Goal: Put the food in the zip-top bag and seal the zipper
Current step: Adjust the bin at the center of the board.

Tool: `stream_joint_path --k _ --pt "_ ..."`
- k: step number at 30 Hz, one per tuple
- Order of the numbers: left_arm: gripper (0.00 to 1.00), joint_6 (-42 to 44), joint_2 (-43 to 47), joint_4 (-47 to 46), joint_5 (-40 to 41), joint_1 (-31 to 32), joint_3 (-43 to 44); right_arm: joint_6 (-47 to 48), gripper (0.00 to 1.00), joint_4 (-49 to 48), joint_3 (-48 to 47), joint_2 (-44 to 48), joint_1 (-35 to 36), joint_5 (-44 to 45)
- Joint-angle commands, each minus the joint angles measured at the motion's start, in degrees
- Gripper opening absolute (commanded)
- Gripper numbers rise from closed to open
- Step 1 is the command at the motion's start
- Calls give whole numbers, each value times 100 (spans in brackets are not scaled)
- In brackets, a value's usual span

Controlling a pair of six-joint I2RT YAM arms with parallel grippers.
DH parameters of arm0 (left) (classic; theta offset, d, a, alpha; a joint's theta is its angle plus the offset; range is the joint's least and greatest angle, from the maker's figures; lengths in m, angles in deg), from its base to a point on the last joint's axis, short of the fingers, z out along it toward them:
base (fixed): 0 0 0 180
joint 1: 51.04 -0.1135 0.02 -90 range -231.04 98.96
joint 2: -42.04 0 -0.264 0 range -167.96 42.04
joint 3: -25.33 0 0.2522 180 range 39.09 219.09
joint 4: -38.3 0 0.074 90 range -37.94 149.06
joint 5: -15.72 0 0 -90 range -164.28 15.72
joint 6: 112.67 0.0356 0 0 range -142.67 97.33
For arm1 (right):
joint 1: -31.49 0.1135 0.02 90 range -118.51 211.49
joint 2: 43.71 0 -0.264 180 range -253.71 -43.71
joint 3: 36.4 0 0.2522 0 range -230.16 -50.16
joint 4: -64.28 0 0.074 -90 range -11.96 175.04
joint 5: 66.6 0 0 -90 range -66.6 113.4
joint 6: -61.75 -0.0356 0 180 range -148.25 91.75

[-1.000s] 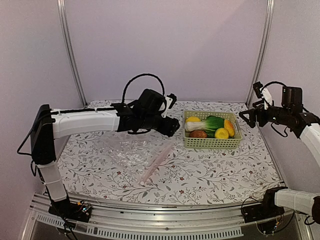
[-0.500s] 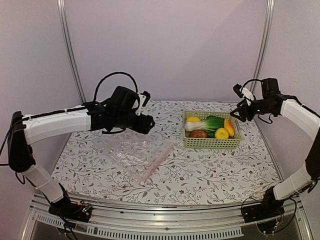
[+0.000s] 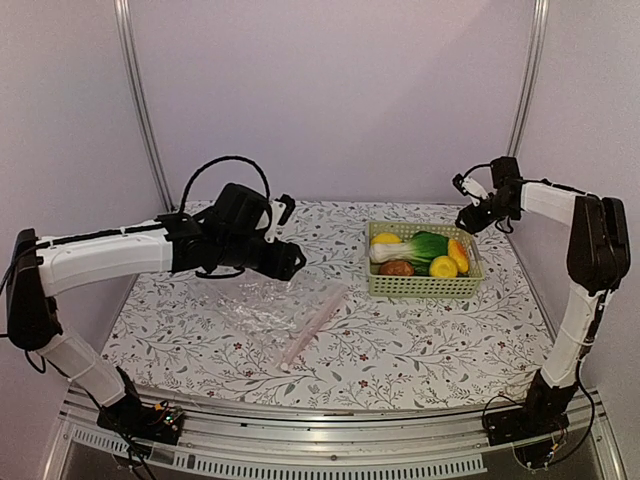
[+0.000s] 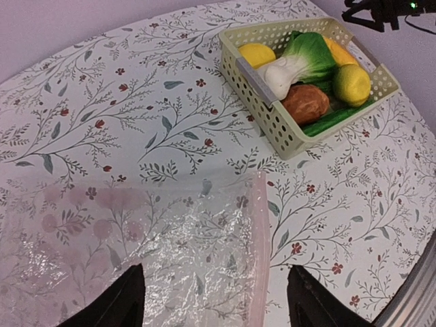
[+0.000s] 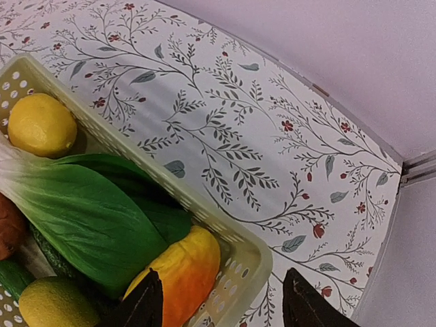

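left of the basket [image 3: 423, 287] the zip-top bag [image 3: 262, 303] lies flat on the surface, zipper [image 3: 313, 322] facing the basket (handy for loading), left hand [image 3: 288, 262] spread empty above it. over the basket's far corner the right hand [image 3: 467, 218] hangs spread, probably ready for the food [image 3: 420, 252] inside.

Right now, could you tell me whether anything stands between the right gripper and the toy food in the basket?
Nothing visible does. The right gripper hangs with open jaws above the far right corner of the pale green plastic lattice basket, whose toy food lies uncovered below.
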Motion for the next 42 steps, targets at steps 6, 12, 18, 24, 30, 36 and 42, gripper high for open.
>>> stream_joint_path --k 6,12,18,24,30,36,42 --pt "69 -733 -685 -946 -473 86 117 -652 51 -78 600 0 -134 508" --pt "66 -1016 -1734 -1323 -583 230 1025 -811 46 273 1701 810 -139 437" --pt "67 -725 -1860 -1308 -503 278 1300 -367 51 1612 2222 2095 -135 -502" --pt "70 -113 -1596 -733 -118 270 1216 -27 67 2070 1711 2798 -134 -402" --pt "70 -82 -1055 -531 -68 273 646 136 51 1741 49 1446 -135 -526" --pt "70 -140 -422 -572 -383 312 127 643 51 1592 -1405 -110 -134 -524" --pt "70 -59 -193 -424 -358 378 -32 899 53 1786 -2348 -1401 -139 -694"
